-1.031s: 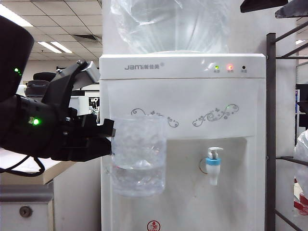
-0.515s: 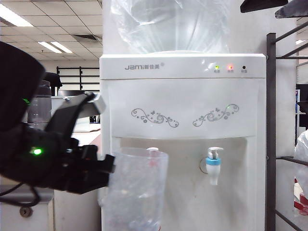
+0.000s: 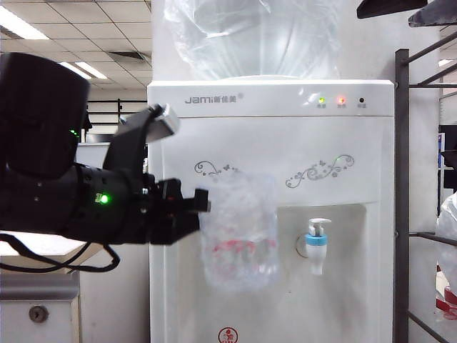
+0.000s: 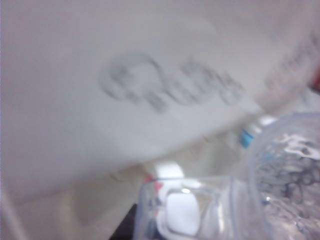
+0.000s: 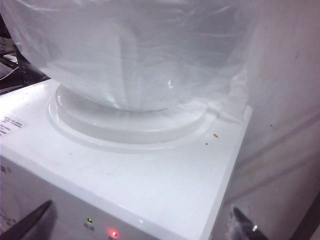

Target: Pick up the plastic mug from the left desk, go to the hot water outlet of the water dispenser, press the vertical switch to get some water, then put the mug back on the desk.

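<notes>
Left gripper (image 3: 203,204) clamping plastic mug (image 3: 239,232) — right gripper (image 5: 145,222) agape

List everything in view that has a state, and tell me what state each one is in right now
plastic mug: held up at the dispenser's tap recess, blurred.
left gripper: shut on the mug's side.
right gripper: open, empty, above the dispenser's top.
water dispenser: green and red lights lit, third one dark.
blue-collared tap: untouched.
big clear bottle: mounted on top.
</notes>
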Available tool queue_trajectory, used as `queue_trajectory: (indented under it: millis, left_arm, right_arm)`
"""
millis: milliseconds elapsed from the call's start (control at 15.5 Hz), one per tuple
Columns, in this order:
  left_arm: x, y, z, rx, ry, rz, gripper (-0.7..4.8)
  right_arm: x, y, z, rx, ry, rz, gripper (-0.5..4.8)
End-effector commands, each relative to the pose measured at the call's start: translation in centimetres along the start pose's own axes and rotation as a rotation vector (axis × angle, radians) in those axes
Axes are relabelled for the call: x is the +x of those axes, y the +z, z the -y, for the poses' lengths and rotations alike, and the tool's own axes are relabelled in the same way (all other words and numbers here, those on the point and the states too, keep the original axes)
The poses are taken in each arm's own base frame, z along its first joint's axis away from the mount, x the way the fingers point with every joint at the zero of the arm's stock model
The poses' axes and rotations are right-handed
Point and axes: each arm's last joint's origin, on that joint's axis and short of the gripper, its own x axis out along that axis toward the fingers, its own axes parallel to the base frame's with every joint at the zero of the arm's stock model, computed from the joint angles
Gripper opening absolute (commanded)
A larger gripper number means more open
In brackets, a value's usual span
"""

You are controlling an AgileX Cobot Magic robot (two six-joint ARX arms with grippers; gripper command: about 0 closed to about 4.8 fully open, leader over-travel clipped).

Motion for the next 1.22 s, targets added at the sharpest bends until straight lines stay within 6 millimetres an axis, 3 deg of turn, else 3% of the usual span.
queue_trajectory:
  millis: [64,580,1031,1224]
  left_arm:
    - [0.3,-0.4,0.1,-0.010,0.001,0.019,-0.05]
    - [0.4,-3.5,0.2,-0.003,-0.062,-0.107,-0.05]
    - [1.7,-4.3,-0.1,0.040,0.020,-0.111,-0.05]
    - [2.6,-4.7,0.5,0.013,-0.114,-0.116,-0.05]
  right_arm:
    - [0.0,0.3,0.0,-0.006,-0.001,0.018,4.79]
    - [0.0,0.3,0.0,-0.006,-0.001,0.018,4.79]
    - [0.0,0.3,0.0,-0.006,-0.001,0.018,4.79]
    - [0.0,0.3,0.0,-0.006,-0.001,0.018,4.79]
